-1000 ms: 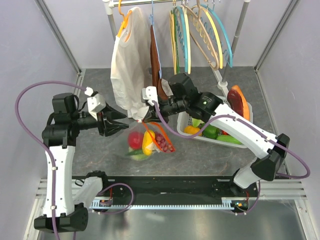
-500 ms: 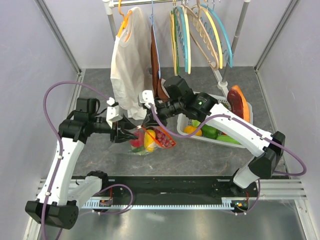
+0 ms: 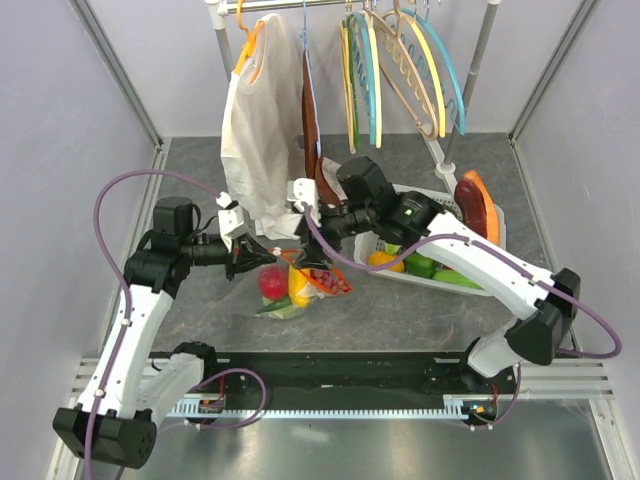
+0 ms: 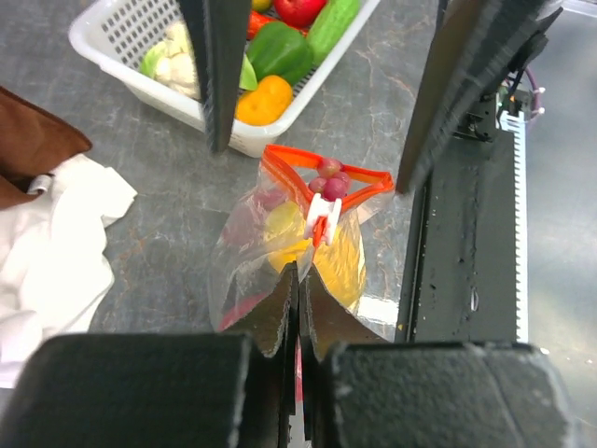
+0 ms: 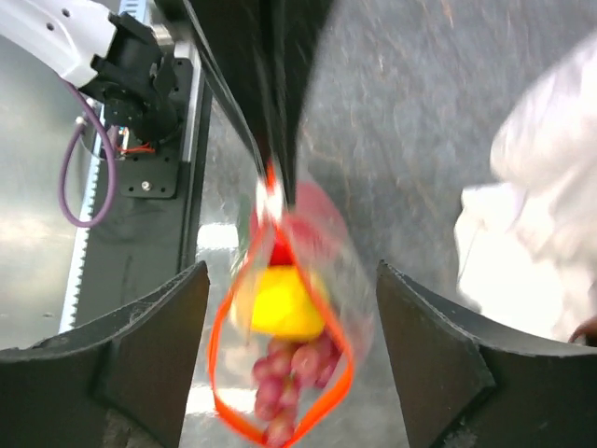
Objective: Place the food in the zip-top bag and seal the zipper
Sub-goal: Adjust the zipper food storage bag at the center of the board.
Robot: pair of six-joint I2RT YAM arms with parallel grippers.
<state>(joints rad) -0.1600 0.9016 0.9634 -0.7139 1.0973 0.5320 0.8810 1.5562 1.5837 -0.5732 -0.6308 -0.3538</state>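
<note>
Left end effector [image 4: 298, 285] pinches the zip-top bag [image 4: 250, 266]; right end effector [image 5: 291, 277], released, straddles its mouth.

The zip-top bag [image 3: 280, 300] is at the middle of the table [image 3: 400, 310], with food [image 4: 280, 224] inside it, between the two tools. The left tool [image 3: 272, 258] is on its left, clamped on one end of the mouth. The right tool [image 3: 303, 250] is behind and to its right, fingers spread, seemingly either side of the zipper [image 4: 298, 159]. Right of the bag stands a basket [image 4: 121, 42] with more food in it. Behind the bag a garment [image 3: 255, 140] hangs from the rail [image 3: 300, 4], with hangers [image 3: 400, 70] to its right.
</note>
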